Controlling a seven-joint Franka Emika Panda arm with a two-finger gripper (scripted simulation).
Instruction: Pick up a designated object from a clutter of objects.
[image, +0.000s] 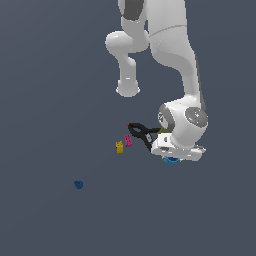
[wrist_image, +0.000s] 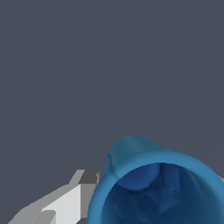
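The designated object, a bright blue cup (image: 171, 160), peeks out just under the white hand. In the wrist view the blue cup (wrist_image: 157, 188) looms close, with its hollow mouth facing the camera. My gripper (image: 171, 158) straddles it. One finger (wrist_image: 85, 183) lies against the cup's outer wall, and a sliver of the other shows at the opposite side. The gripper (wrist_image: 155, 179) looks shut on the cup. The rest of the clutter lies beside the hand: a black clamp (image: 141, 134), an olive box (image: 162, 131) mostly hidden by the wrist, a pink block (image: 128, 141) and a yellow block (image: 119, 147).
A tiny dark blue lump (image: 78, 184) lies apart, toward the exterior view's left. The arm's base (image: 128, 89) stands behind the clutter. The floor is plain dark grey.
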